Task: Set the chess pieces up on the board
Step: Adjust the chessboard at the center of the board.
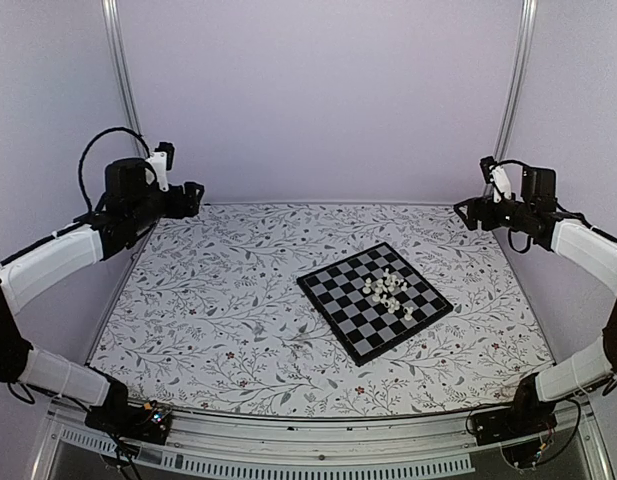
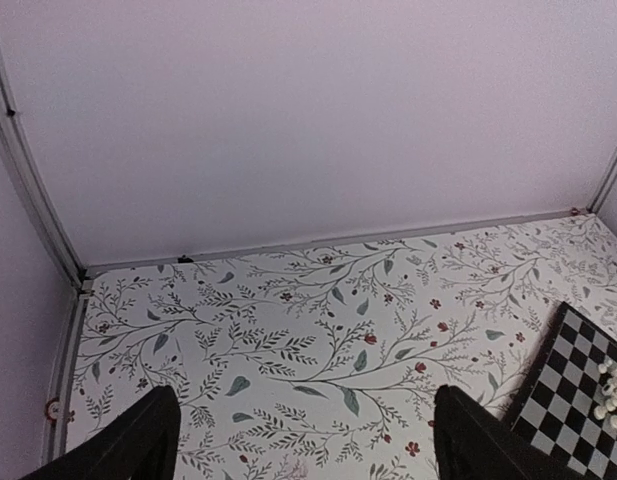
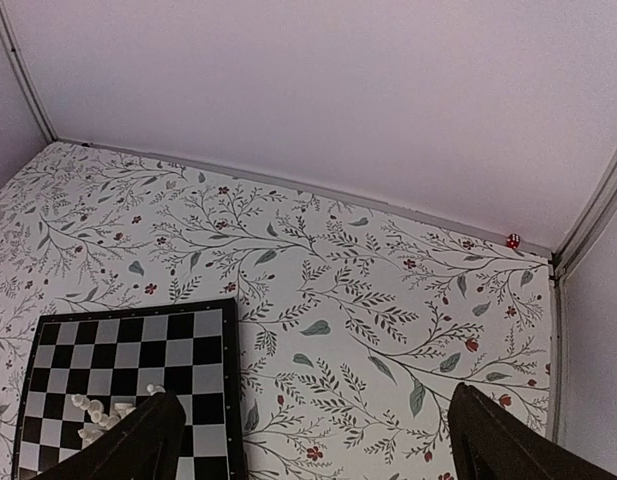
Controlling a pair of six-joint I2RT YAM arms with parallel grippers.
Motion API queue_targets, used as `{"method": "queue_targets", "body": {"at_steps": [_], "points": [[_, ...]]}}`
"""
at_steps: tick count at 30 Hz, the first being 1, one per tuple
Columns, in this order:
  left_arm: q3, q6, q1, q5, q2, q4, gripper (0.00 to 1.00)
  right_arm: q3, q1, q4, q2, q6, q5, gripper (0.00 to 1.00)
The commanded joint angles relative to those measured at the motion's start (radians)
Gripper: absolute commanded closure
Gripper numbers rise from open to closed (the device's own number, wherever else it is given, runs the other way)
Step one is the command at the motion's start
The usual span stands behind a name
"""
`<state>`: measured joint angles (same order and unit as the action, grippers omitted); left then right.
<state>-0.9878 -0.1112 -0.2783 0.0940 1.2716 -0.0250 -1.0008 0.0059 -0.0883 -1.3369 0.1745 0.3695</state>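
The left gripper (image 1: 195,196) and right gripper (image 1: 464,213) hung wide open, empty; tiny cream chess pieces (image 1: 388,290) sat clustered on black-and-grey checked board (image 1: 335,291).

board (image 1: 374,300): 1 | chess pieces (image 1: 388,290): about 15, cluster hard to count | arms (image 1: 48,262) (image 1: 588,245): 2 | pincers (image 1: 195,197) (image 1: 466,213): 2

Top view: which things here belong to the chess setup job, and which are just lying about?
Job:
- board
- chess pieces, heaped on the board's right part
- left gripper and right gripper, both open, raised, away from the board

Not the job:
- table
- walls
- posts
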Motion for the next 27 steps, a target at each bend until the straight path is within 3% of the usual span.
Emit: {"method": "queue_targets", "body": {"at_steps": [1,9,16,24,27], "points": [[-0.061,-0.018,-0.007,-0.156,0.098,0.002,0.1,0.014,0.001,0.036,-0.017,0.015,-0.026,0.04],[-0.237,-0.06,-0.09,-0.268,0.35,0.111,0.02,0.02,0.001,-0.164,-0.004,0.215,0.011,0.02],[-0.442,-0.136,-0.148,-0.365,0.625,0.168,0.02,0.117,0.001,-0.32,0.04,0.405,-0.025,0.04],[-0.641,-0.163,-0.205,-0.464,0.887,0.203,0.03,0.249,0.001,-0.423,0.031,0.566,-0.065,0.19],[-0.695,-0.163,-0.231,-0.5,0.956,0.216,0.03,0.294,0.001,-0.434,0.028,0.622,-0.072,0.2]]}}
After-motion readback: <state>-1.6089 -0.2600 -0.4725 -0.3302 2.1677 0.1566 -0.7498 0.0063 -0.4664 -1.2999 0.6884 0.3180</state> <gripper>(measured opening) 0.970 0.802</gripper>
